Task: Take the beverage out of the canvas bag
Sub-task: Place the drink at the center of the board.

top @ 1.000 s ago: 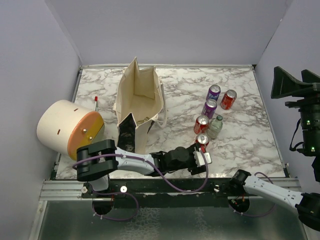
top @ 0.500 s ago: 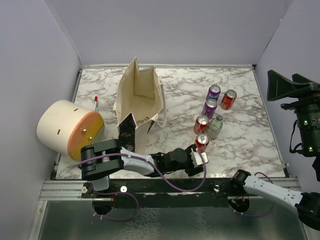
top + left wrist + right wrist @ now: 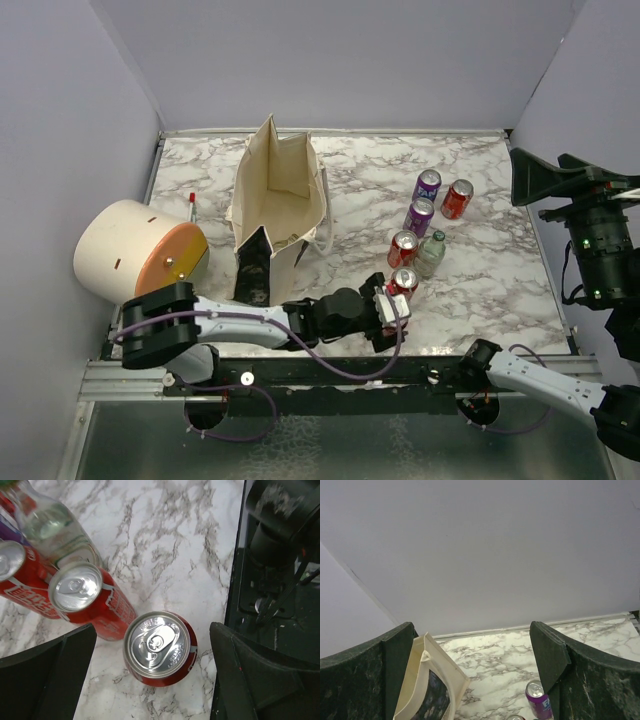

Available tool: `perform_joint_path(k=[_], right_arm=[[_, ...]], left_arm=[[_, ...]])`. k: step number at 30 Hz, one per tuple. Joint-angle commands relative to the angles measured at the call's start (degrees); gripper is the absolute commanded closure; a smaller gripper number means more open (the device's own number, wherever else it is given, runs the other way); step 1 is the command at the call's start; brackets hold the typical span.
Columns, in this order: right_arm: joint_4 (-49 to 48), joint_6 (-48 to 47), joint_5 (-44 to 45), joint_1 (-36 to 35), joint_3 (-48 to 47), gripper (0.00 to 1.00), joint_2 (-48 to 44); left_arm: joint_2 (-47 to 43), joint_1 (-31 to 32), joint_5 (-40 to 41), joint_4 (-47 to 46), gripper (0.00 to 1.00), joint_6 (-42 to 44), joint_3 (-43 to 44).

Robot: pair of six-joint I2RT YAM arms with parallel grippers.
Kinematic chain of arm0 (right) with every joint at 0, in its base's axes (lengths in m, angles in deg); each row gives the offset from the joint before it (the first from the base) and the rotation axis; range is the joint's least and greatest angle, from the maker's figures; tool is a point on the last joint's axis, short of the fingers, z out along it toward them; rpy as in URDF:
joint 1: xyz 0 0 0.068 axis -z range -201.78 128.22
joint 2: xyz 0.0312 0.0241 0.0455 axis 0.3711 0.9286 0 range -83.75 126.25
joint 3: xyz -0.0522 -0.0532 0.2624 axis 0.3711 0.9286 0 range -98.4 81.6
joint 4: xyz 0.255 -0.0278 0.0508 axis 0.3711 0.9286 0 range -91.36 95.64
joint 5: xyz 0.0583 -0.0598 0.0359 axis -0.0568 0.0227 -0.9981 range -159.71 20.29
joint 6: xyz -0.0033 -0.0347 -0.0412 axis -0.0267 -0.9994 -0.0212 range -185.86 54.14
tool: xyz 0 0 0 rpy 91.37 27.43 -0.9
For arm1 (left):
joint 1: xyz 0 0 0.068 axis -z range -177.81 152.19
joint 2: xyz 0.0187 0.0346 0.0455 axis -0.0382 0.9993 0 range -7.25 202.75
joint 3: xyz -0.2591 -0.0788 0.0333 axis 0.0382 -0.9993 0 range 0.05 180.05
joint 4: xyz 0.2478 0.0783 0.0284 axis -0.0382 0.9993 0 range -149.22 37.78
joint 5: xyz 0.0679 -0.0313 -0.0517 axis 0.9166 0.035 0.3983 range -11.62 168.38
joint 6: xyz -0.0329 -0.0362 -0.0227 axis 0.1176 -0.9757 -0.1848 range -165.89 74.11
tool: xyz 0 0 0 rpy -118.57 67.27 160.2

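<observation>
The canvas bag (image 3: 275,200) stands upright and open at the left middle of the marble table; its edge (image 3: 427,690) also shows in the right wrist view. A red beverage can (image 3: 404,282) stands upright on the table near the front edge. My left gripper (image 3: 393,297) sits low beside it. In the left wrist view the can (image 3: 160,647) stands between the open gripper (image 3: 155,667), with a gap to each finger. My right gripper (image 3: 550,180) hangs high at the right edge, open (image 3: 472,650) and holding nothing.
Two purple cans (image 3: 427,184) (image 3: 418,216), three more red cans (image 3: 457,198) (image 3: 402,248) and a glass bottle (image 3: 431,253) stand behind the near can. A cream cylinder with an orange end (image 3: 140,255) lies at the left. The table's front edge (image 3: 235,590) runs just in front of the can.
My left gripper has opened off the red can and drawn back a little to the left, leaving the can standing. The right gripper has swung slightly leftward.
</observation>
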Motion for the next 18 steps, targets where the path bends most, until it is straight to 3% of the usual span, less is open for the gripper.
perform_joint_path(k=[1, 5, 10, 14, 18], right_arm=[[-0.3, -1.5, -1.8, 0.1, 1.5, 0.0, 0.2], [-1.8, -3.6, -3.8, 0.0, 3.6, 0.0, 0.9], [-3.4, -5.0, -6.2, 0.1, 6.9, 0.0, 3.7], [-4.7, -4.8, -6.0, 0.0, 7.2, 0.0, 7.0], [-5.8, -3.3, -6.0, 0.0, 7.5, 0.0, 9.8]], left_arm=[[-11.6, -0.3, 1.9, 14.0, 0.01, -3.3, 4.6], [-19.3, -2.4, 7.0, 34.3, 0.01, -10.9, 13.8], [-23.3, -7.7, 11.7, 49.0, 0.01, -17.6, 27.6], [-20.8, -24.0, 7.5, 57.8, 0.01, -20.8, 39.8], [-15.4, -34.7, 7.5, 64.0, 0.02, -21.3, 51.1]])
